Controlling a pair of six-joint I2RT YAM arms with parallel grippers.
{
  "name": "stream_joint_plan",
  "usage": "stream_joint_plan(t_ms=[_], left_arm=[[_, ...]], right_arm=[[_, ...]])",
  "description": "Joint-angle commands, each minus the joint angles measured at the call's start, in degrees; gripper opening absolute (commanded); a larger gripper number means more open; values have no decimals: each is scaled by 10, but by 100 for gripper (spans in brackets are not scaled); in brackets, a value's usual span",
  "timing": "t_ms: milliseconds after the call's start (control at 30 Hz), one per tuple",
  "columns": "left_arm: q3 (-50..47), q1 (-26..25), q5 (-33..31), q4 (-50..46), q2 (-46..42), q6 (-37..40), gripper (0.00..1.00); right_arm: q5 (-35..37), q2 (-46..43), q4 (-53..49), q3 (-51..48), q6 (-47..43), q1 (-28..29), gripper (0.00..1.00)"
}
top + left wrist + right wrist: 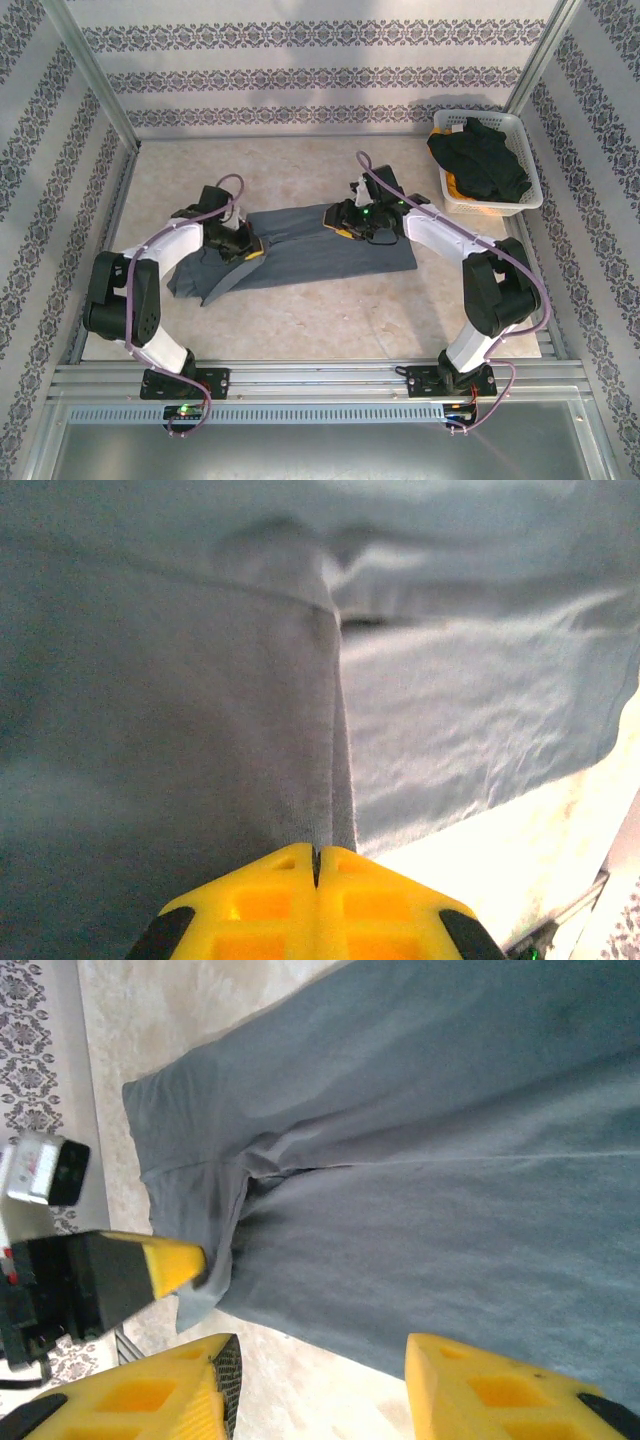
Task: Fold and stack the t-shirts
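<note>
Left arm pose: the left arm [135,290] sticks its elbow out to the side, then reaches in and down. The left end effector [243,247] sits low on the cloth.
Right arm pose: the right arm [480,265] bends the same way on its own side. The right end effector [350,222] points down over the cloth.
Left end effector: squeezed tight, with a ridge of the blue-grey t-shirt [310,252] pinched between its yellow fingers [270,895].
Right end effector: its two yellow fingers [480,1385] stand apart and hold nothing.
Blue-grey t-shirt: it lies on the tabletop [330,315], under both end effectors and stretched between them.
Other shirts: the black t-shirt [480,160] lies on top of the orange-yellow t-shirt [455,187] in a white basket [520,125]. They are well away from the right end effector, on its outer side.
Top view: it shows both bent arms and the basket.
Left wrist view: up close, the pinched ridge runs straight ahead from the fingertips to a seam. Bare tabletop shows to one side.
Right wrist view: the shirt's edge and some bare tabletop lie in the gap between the fingers. A yellow tip of the left end effector touches a folded bit of cloth just ahead.
</note>
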Motion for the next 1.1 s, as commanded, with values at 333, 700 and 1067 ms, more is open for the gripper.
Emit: stream_joint_plan(t_ms=[333, 700, 1067], left_arm=[[-10, -58, -61, -27, -31, -51, 49], [-82, 136, -213, -144, -159, 12, 54], [-102, 272, -126, -73, -89, 75, 52]], right_arm=[[10, -61, 8, -64, 14, -20, 48], [-32, -45, 12, -29, -70, 61, 51], [-39, -4, 18, 14, -60, 97, 51]])
